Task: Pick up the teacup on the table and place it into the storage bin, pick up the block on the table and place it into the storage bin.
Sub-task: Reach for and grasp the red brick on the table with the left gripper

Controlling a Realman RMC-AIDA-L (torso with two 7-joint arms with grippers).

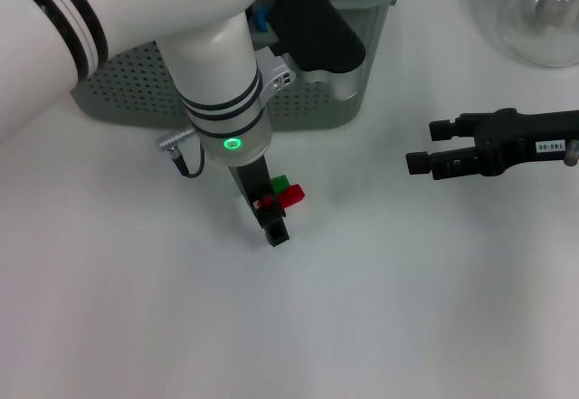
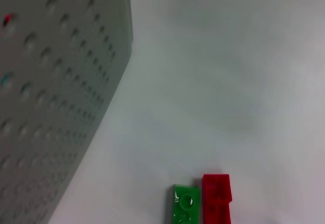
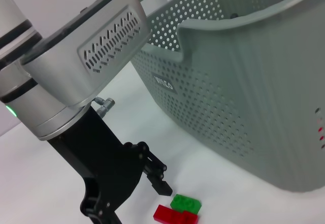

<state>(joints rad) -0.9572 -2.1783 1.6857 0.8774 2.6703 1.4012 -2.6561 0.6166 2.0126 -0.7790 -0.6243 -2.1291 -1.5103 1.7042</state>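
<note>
Your left arm hides much of the storage bin (image 1: 308,100) in the head view, while the left end effector (image 3: 137,188), its fingers spread and holding nothing, stands over the red-and-green block (image 1: 286,192) lying flat on the table (image 1: 407,308) just before the bin.

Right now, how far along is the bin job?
No teacup shows on the table; whether it is in the storage bin cannot be seen. In hand: the left gripper is down at the red-and-green block, not lifted. Left: bin the block. The right gripper sits off to the side.
</note>
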